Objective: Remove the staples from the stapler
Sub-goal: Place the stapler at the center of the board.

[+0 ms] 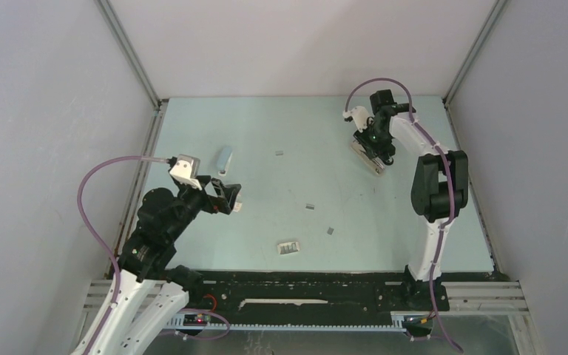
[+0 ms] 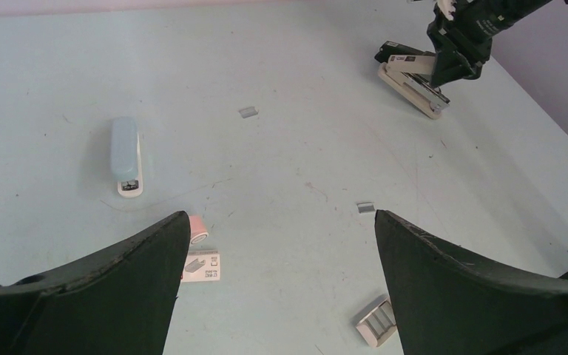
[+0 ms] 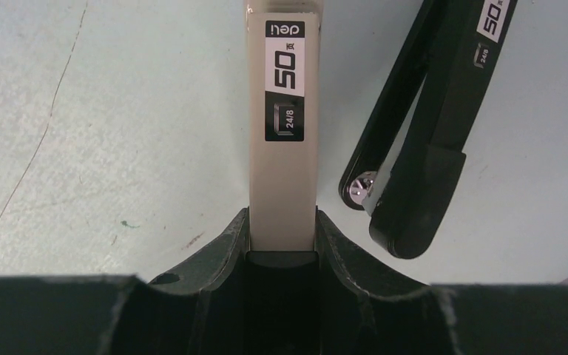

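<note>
Far right on the table, my right gripper is pinching the beige stapler by its arm (a black stapler is lying just beside it). My left gripper is hovering near-left, jaws spread wide. Staples are lying scattered mid-table, well apart from the stapler.

The table is a matt, pale blue-green sheet, scuffed and flecked with dark marks around the beige stapler, whose body looks like smooth satin plastic with a glossy printed label. Just beside the beige stapler, the black stapler is duller smooth plastic with a bright metal rivet, and the fingers of the right gripper against the beige stapler are matt black with grainy edges. Well apart from it, the staples show silvery-grey metal and the blue stapler shows smooth, softly shiny plastic.
</note>
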`<move>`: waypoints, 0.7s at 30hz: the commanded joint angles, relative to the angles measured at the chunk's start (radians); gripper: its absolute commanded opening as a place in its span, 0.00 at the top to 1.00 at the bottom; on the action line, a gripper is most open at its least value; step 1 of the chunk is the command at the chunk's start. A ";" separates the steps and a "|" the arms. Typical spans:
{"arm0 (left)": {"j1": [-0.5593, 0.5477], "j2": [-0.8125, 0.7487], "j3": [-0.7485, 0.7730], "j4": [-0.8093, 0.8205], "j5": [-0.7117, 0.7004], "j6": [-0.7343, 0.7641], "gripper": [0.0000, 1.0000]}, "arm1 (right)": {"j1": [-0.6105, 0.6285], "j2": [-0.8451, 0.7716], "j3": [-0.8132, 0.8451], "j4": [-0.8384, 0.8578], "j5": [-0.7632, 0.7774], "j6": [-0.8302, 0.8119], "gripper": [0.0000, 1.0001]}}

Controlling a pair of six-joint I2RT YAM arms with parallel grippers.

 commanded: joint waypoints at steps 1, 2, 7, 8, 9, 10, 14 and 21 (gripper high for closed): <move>0.007 -0.009 -0.019 0.010 -0.007 0.025 0.00 | 0.005 0.014 0.059 0.068 0.027 0.045 0.99; 0.008 -0.008 -0.019 0.009 -0.007 0.024 0.00 | 0.003 0.019 0.059 0.078 0.030 0.049 0.98; 0.006 -0.001 -0.019 0.010 -0.006 0.025 0.00 | 0.004 0.062 0.086 0.092 0.042 0.063 0.90; 0.007 0.000 -0.019 0.008 -0.008 0.026 0.00 | 0.004 0.073 0.093 0.091 0.041 0.068 0.89; 0.007 -0.001 -0.019 0.007 -0.010 0.027 0.00 | 0.005 0.081 0.097 0.089 0.040 0.072 0.87; 0.007 -0.001 -0.020 0.007 -0.014 0.027 0.00 | 0.007 0.089 0.100 0.090 0.038 0.076 0.84; 0.007 0.001 -0.020 0.007 -0.013 0.030 0.00 | 0.018 0.118 0.108 0.096 0.046 0.087 0.67; 0.008 0.007 -0.019 0.005 -0.009 0.031 0.00 | 0.029 0.107 0.123 0.086 0.041 0.103 0.40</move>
